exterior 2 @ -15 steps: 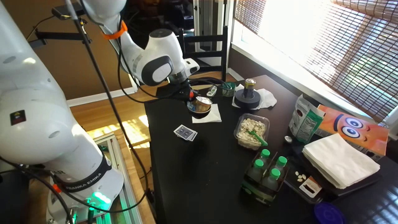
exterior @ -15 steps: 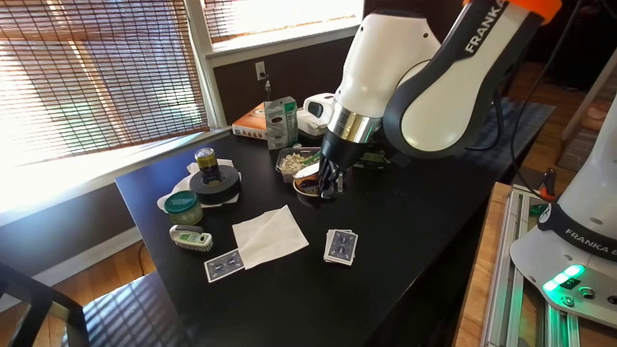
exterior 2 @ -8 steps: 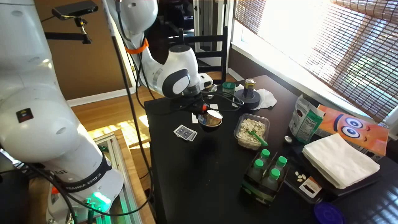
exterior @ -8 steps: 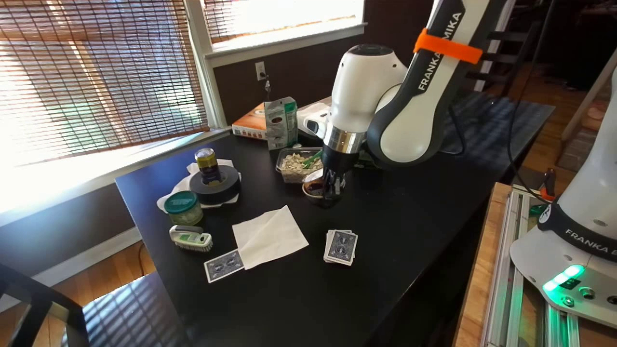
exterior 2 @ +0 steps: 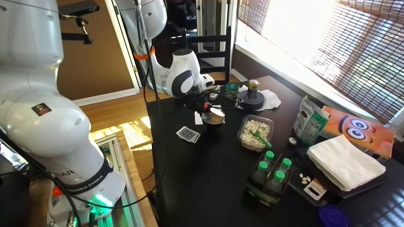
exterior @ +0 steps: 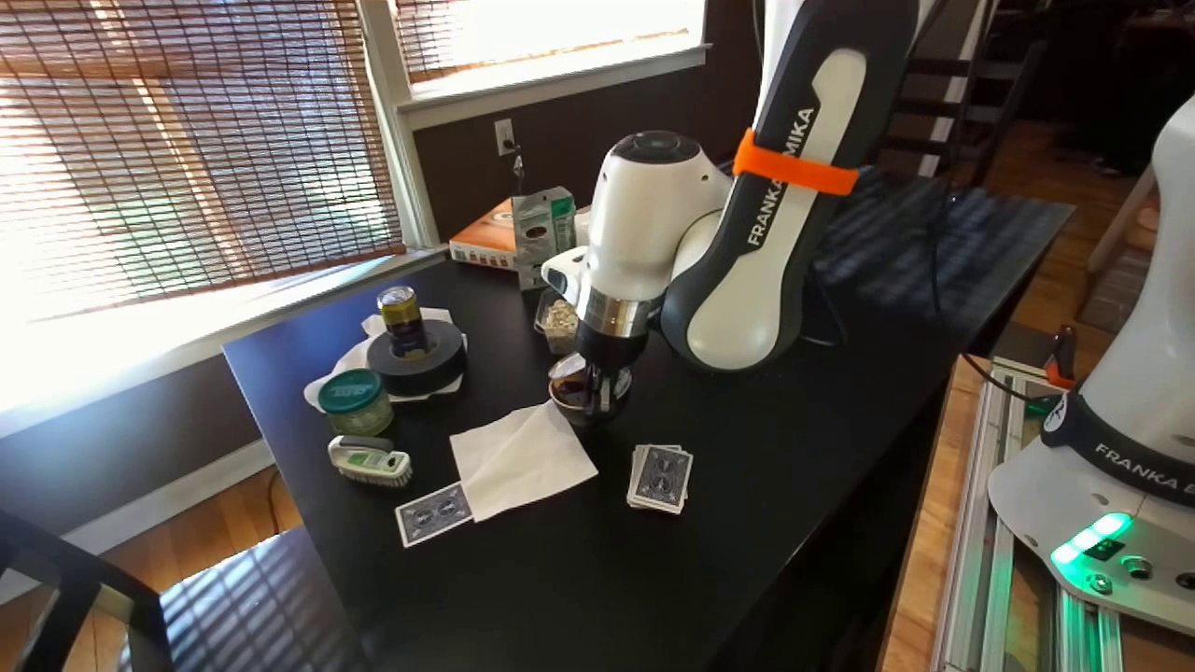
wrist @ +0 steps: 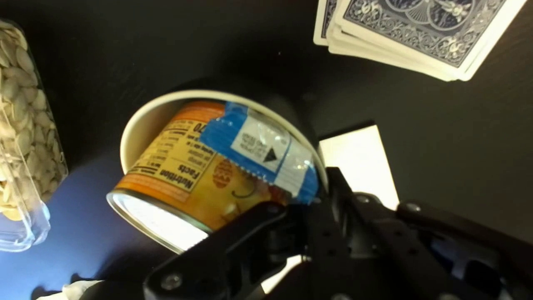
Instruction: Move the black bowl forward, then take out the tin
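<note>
In an exterior view, your black bowl (exterior 2: 213, 125) is near the card deck (exterior 2: 188, 134) lying on the desk (exterior 2: 189, 179). In an exterior view, the napkin (exterior: 523, 459) lies near that deck. In the wrist view, your tool (wrist: 324, 196) clenches the bowl's rim, and the tin (wrist: 198, 177) tilts inside, its metal end away from the deck.

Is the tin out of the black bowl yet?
No, in the wrist view the tin leans in the black bowl, one end jutting past its rim.
</note>
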You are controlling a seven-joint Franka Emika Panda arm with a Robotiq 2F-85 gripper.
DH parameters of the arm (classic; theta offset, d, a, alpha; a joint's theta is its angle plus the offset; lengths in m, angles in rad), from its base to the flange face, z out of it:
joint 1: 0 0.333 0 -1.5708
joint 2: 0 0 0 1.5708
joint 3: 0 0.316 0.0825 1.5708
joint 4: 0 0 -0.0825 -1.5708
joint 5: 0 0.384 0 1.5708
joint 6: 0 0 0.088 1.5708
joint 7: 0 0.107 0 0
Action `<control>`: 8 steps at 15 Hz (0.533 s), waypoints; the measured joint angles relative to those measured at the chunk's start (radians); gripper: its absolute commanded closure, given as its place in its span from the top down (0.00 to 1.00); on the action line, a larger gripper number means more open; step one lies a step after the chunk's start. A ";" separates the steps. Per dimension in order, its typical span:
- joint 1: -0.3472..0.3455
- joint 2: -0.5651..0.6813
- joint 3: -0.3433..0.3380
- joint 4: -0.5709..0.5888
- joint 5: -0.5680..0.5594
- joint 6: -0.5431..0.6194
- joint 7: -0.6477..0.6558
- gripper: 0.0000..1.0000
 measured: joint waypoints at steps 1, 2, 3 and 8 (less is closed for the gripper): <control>0.016 0.017 -0.019 0.007 -0.010 0.012 0.025 0.02; 0.033 0.032 -0.043 0.013 -0.015 0.029 0.047 0.02; 0.050 0.046 -0.069 0.019 -0.015 0.044 0.064 0.02; 0.096 0.092 -0.142 0.034 -0.012 0.083 0.126 0.02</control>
